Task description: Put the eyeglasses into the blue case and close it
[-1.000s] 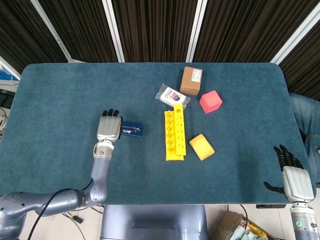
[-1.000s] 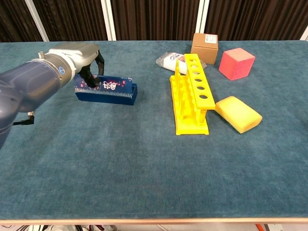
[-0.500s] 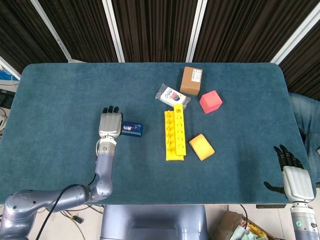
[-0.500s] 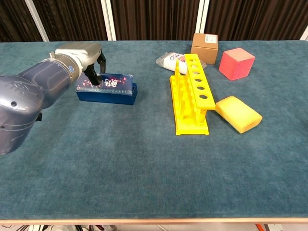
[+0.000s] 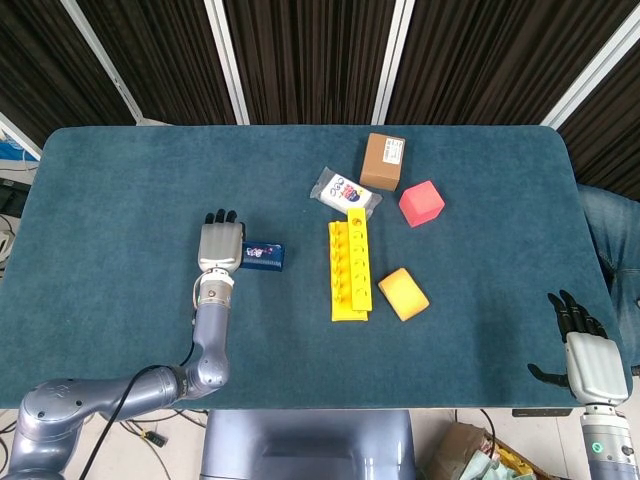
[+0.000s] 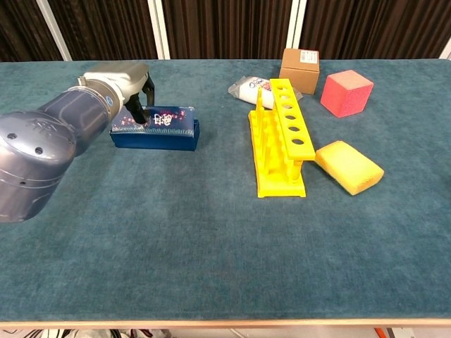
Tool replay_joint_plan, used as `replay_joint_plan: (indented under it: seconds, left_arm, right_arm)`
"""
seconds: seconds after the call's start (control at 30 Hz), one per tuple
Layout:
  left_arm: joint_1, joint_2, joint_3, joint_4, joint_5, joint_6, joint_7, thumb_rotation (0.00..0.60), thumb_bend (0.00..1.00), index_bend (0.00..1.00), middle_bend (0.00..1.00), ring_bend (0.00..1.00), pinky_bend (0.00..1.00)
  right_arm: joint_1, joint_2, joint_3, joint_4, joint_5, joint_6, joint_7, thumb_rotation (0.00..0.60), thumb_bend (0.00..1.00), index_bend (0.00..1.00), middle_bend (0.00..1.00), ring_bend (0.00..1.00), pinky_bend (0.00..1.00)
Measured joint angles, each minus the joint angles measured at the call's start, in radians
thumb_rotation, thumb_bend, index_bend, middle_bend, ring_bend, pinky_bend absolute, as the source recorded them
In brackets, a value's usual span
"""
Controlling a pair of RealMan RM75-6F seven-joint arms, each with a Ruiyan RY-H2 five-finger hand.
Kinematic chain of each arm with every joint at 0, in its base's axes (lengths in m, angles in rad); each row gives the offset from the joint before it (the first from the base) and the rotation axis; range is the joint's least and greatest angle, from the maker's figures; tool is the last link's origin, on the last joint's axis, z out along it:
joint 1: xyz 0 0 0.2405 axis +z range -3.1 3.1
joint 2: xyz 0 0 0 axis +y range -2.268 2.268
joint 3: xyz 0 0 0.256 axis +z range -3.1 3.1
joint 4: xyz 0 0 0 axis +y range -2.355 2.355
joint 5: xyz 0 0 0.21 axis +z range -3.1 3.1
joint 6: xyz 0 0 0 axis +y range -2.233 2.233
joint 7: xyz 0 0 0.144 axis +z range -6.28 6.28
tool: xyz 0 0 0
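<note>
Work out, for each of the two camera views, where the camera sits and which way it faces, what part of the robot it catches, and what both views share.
Head view: high above the near edge, looking steeply down at the whole table; shows the left hand with its arm, and the right hand off the near right corner.
Chest view: low at the near edge, looking across the tabletop toward the curtain; shows only the left arm and left hand.
Shared: the left hand on the blue case, the yellow rack.
</note>
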Motion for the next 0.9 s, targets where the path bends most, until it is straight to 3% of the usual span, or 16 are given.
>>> replay_joint_plan:
  seconds: [0.27, 0.33, 0.5, 0.6, 0.9]
  left_arm:
    - [-0.004, -0.011, 0.006, 0.032, 0.012, 0.006, -0.005, 0.6, 0.49, 0.51, 0.21, 0.11, 0.17]
    - [-0.006, -0.018, 0.008, 0.049, 0.022, 0.013, -0.007, 0.6, 0.49, 0.45, 0.21, 0.11, 0.17]
    - [-0.011, -0.035, 0.019, 0.096, 0.049, 0.022, -0.01, 0.6, 0.49, 0.13, 0.18, 0.11, 0.16]
    - [-0.012, -0.043, 0.025, 0.118, 0.058, 0.021, -0.004, 0.6, 0.49, 0.04, 0.15, 0.1, 0.16]
    - [-0.006, -0.043, 0.022, 0.126, 0.041, 0.013, 0.039, 0.6, 0.49, 0.0, 0.08, 0.08, 0.14]
  right_arm:
    - [0.0, 0.002, 0.0, -0.002, 0.002, -0.002, 0.001, 0.6, 0.16, 0.0, 0.0, 0.12, 0.19]
    - [0.0, 0.002, 0.0, -0.003, 0.003, -0.003, 0.001, 0.6, 0.16, 0.0, 0.0, 0.12, 0.19]
    - [0.0, 0.004, 0.0, -0.005, 0.007, -0.005, 0.001, 0.6, 0.16, 0.0, 0.0, 0.12, 0.19]
    - [0.0, 0.005, 0.0, -0.007, 0.008, -0.006, 0.001, 0.6, 0.16, 0.0, 0.0, 0.12, 0.19]
    - [0.0, 0.007, -0.001, -0.009, 0.008, -0.006, 0.003, 0.6, 0.16, 0.0, 0.0, 0.12, 0.19]
